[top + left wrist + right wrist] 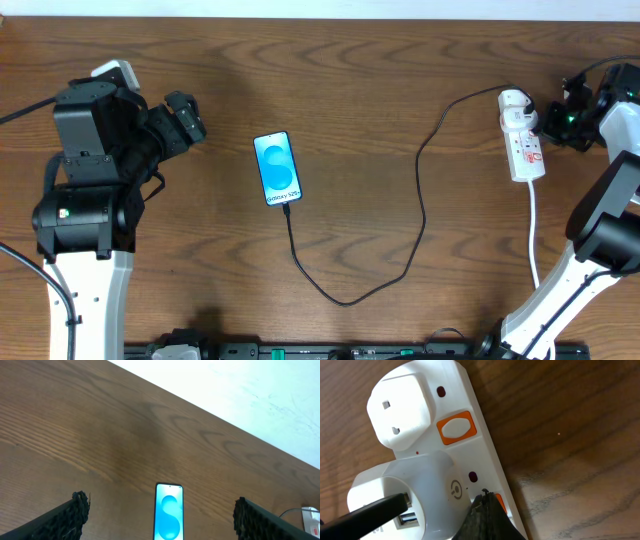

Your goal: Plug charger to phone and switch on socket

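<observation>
The phone (277, 168) lies face up on the table, its blue screen lit. It also shows between the fingers in the left wrist view (169, 510). The thin black charger (345, 299) meets its near edge, loops across the table and reaches the socket (525, 140) at the far right. My left gripper (187, 122) hovers open to the left of the phone, its fingers (75, 512) wide apart and holding nothing. My right gripper (485, 496) is shut, its tip over the socket's lower orange switch (501, 505), beside a white USB adapter (415, 490).
The socket's end outlet sits empty beside a second orange switch (456, 427). A thick white cord (533, 235) runs from the socket toward the table's near edge. The right arm's base (610, 240) stands at the right, the left arm's base (227, 348) at the left.
</observation>
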`<action>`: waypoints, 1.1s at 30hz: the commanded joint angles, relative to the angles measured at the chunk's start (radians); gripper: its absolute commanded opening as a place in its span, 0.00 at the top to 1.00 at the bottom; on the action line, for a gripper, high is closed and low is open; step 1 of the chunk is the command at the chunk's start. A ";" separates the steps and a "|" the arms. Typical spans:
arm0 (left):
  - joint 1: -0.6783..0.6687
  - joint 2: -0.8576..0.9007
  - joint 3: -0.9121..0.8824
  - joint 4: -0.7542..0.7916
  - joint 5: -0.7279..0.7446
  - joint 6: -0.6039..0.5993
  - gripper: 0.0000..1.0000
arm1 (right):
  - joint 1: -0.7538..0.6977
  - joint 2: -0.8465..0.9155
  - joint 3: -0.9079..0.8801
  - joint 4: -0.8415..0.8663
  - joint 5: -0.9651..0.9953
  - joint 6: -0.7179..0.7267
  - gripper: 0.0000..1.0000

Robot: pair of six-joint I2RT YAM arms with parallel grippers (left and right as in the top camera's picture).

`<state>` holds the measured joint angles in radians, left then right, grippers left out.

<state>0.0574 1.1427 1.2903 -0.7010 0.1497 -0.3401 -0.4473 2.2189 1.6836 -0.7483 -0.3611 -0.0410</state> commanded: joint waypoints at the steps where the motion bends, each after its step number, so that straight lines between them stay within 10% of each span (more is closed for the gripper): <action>1: 0.005 0.002 -0.002 -0.002 -0.021 0.003 0.07 | 0.079 0.058 -0.018 -0.038 -0.096 -0.016 0.99; 33: 0.005 0.002 -0.002 -0.002 -0.021 0.003 0.07 | 0.120 0.058 -0.018 -0.077 -0.206 0.174 0.99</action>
<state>0.0574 1.1427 1.2903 -0.7010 0.1497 -0.3401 -0.4309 2.2189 1.6993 -0.8066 -0.3347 0.0933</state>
